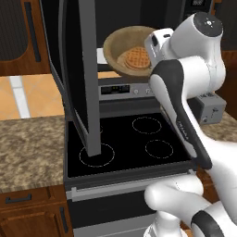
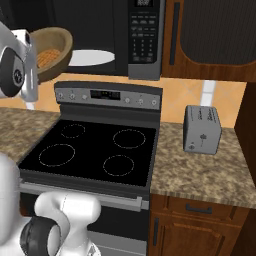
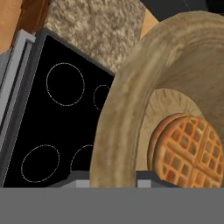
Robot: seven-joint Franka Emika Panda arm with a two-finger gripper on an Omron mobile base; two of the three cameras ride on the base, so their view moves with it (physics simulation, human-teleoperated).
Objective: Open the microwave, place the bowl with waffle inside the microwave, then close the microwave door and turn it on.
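So the bowl (image 1: pixel 127 52) is up in the air at the open microwave (image 2: pixel 107 35) mouth, tilted hard, waffle (image 1: pixel 135 59) leaning inside it. The gripper (image 1: pixel 155 46) looks pinched on the bowl's rim. Bowl seems stiff and light, but that waffle's loose and could slide out, so I'd level it.

Your tan bowl (image 1: pixel 121 46), tilted, waffle (image 1: pixel 134 59) inside, held high before open microwave (image 2: pixel 107 30); microwave door (image 1: pixel 78 78) swung wide.
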